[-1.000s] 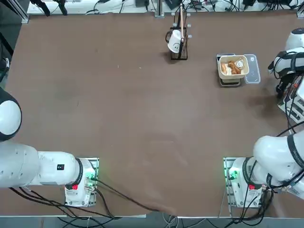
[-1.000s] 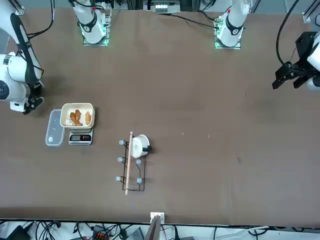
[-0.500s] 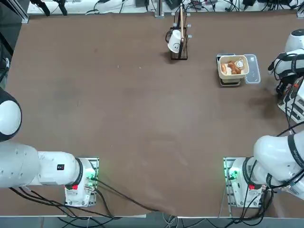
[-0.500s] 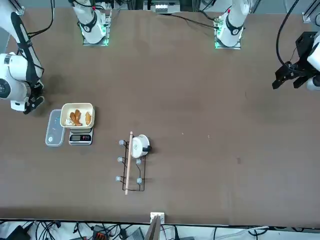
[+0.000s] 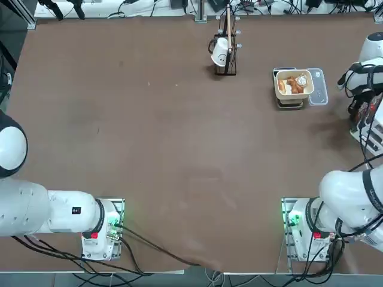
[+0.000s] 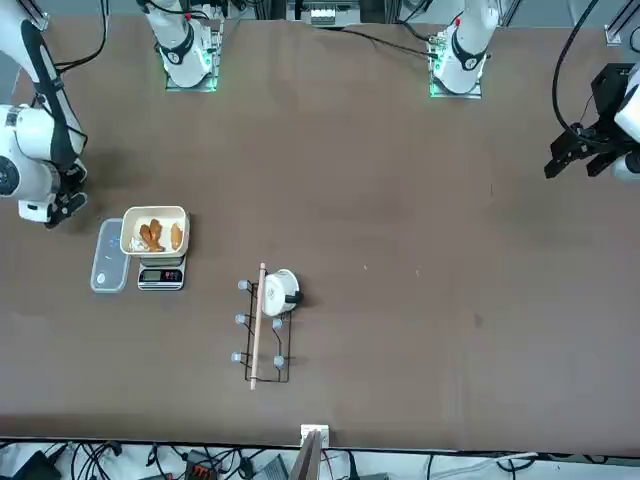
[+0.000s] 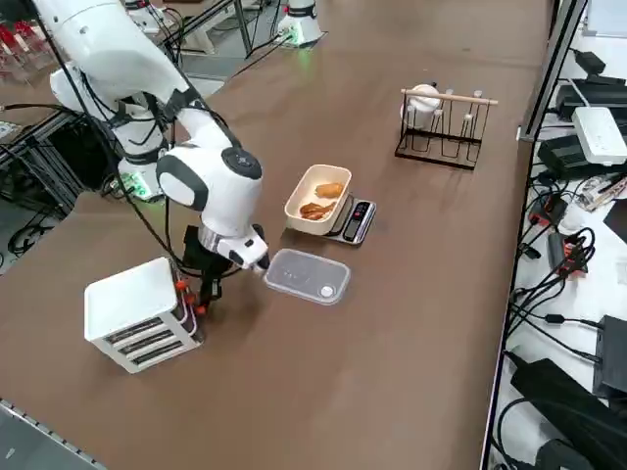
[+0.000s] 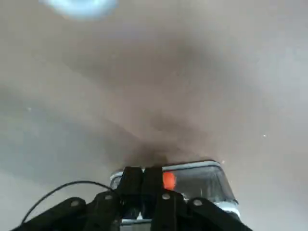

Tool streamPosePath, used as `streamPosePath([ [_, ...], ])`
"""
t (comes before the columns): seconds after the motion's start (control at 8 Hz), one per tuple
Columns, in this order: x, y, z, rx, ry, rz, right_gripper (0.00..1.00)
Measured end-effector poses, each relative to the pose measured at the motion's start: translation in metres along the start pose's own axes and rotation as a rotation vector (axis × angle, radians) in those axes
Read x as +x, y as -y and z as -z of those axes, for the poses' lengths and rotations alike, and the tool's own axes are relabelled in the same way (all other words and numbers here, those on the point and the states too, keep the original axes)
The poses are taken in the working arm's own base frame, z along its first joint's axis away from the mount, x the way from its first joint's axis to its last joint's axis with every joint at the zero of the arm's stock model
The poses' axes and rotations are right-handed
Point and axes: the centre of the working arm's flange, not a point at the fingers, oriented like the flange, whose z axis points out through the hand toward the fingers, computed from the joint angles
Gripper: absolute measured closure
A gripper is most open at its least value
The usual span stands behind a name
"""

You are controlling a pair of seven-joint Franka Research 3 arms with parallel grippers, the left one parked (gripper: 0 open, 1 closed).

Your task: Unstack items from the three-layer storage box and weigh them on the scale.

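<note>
1. See now, versus a second ago: shifted slightly, right arm at the edge of the top view; brought further into sight, red-orange bits [image 5: 373, 107] on the storage box [image 7: 121, 303]. Otherwise, no change to report at the bowl or scale.
2. Find the right gripper [image 8: 143, 172] low by the box's front. Read the jaws as pressed together, with nothing visible between. Note an orange knob [image 8: 169, 180] just beside the fingers; can't confirm contact.
3. Locate the items in the cream bowl [image 6: 155, 213]: orange-brown lumps [image 6: 147, 237] plus a pale round piece [image 5: 301, 79]. Sitting on the scale [image 6: 161, 281], with the display facing the front camera; can't read a value.
4. Place the box upright on the table, well apart from the rack [image 7: 442, 129]; note the clear flat tray [image 7: 307, 276] just beside the scale, between bowl and box.
5. Judge the unloading as mostly done, possibly all of it, with weighing underway. Take the small shift as work at the box front: likely closing up or backing off.
6. Next, probably back straight out before any swing. Watch for snagging a knob, dragging the box, or clipping the tray.
</note>
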Motion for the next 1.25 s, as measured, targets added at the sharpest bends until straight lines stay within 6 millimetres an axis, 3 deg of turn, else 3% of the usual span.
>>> streamPosePath([
  [0.25, 0.020, 0.001, 0.064, 0.070, -0.100, -0.125, 0.96],
  [0.5, 0.024, -0.013, 0.130, 0.210, -0.178, -0.274, 0.94],
  [0.62, 0.023, -0.020, 0.152, 0.251, -0.206, -0.356, 0.94],
  [1.0, 0.021, -0.029, 0.189, 0.396, -0.242, -0.618, 0.91],
  [1.25, 0.017, -0.034, 0.223, 0.408, -0.241, -0.720, 0.79],
])
